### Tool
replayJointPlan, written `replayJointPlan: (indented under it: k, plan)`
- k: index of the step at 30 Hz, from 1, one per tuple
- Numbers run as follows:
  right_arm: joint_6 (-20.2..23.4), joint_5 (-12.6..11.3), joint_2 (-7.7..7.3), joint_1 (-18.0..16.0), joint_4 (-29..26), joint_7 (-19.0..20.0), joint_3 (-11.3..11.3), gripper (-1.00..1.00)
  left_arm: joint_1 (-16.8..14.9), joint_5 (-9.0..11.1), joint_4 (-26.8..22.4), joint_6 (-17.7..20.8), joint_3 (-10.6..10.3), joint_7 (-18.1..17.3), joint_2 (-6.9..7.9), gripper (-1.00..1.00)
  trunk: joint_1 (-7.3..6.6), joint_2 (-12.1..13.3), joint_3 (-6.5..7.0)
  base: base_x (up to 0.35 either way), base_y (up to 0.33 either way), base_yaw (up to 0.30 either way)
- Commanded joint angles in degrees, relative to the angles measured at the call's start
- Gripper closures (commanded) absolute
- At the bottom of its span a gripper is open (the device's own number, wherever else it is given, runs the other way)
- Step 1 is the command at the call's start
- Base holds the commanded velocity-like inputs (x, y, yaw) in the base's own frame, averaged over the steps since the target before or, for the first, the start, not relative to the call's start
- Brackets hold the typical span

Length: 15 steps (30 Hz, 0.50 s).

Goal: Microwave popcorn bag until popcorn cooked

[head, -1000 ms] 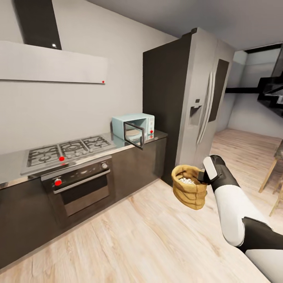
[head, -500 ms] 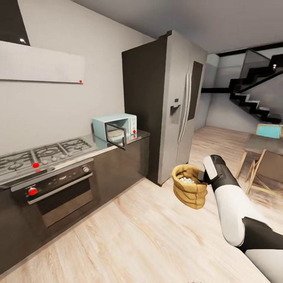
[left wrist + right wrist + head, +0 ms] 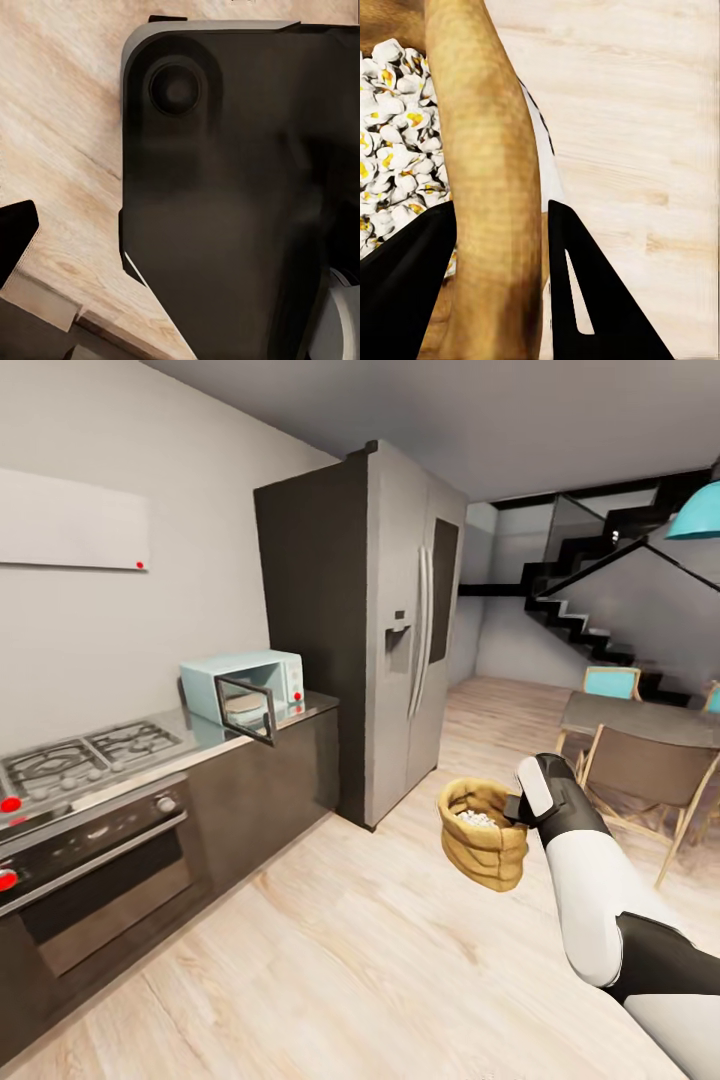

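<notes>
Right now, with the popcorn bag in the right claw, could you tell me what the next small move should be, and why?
Probably keep turning the base right, away from the microwave. Its door stands open on the countertop, far off to the left, while the right claw grips the popcorn bag by its rim over the wooden floor, out of reach.

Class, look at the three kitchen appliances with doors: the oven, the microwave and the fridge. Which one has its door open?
The microwave, the pale blue box on the countertop: its dark-framed door swings outward. The oven under the hob and the tall fridge are both closed.

Pale wood floor (image 3: 330, 960), steel fridge (image 3: 400, 620), black staircase (image 3: 600, 590)
</notes>
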Motion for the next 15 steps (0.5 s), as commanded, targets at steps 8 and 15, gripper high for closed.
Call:
replayJointPlan:
  k: [8,15]
  plan:
    - [0.1,-1.4,0.01,0.0,0.0,0.2,0.1,1.00,0.0,0.2,0.0,-0.2,0.2,0.1,-0.08,-1.00,0.00,0.0,-0.07,0.000,0.000,-0.289]
    - [0.1,-1.1,-0.48,0.0,0.4,3.6,0.6,1.00,0.0,0.2,0.0,-0.2,0.2,0.1,-0.09,-1.00,0.00,0.0,-0.07,0.000,0.000,-0.263]
